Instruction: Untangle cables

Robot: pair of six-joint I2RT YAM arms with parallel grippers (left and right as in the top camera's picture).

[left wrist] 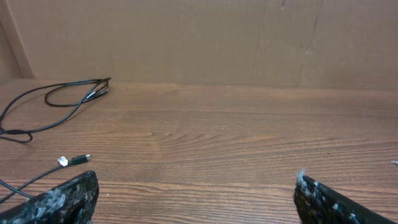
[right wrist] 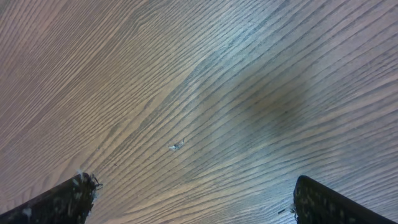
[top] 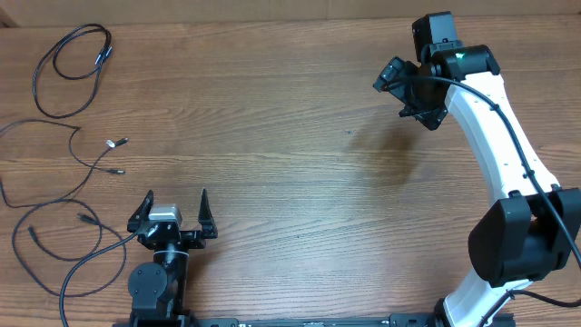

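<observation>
Overhead: cables [top: 113, 143] strung along the left of the table [top: 290, 182], far to near; approx 3 cords, near loops overlap so count unsure. Left gripper [top: 175, 195] near, right gripper [top: 407, 95] far right; both spread, empty. Left wrist: jaws apart, 2 cords visible at left. Right wrist: jaws apart, bare wood only. Prob. btwn grabs; next, left arm goes for the overlapping near loops.

Thin black cables [top: 73, 131] lay flat and slack along the left side of the worktop [top: 290, 182]. One was folded into a doubled loop [top: 103, 54] at the far left corner, with its plug ends lying together. A second cord [top: 116, 171] wandered in from the left edge and ended in a silvery plug [left wrist: 64, 161], while a third cord [top: 87, 219] sprawled in wide loops by the near left corner.
</observation>
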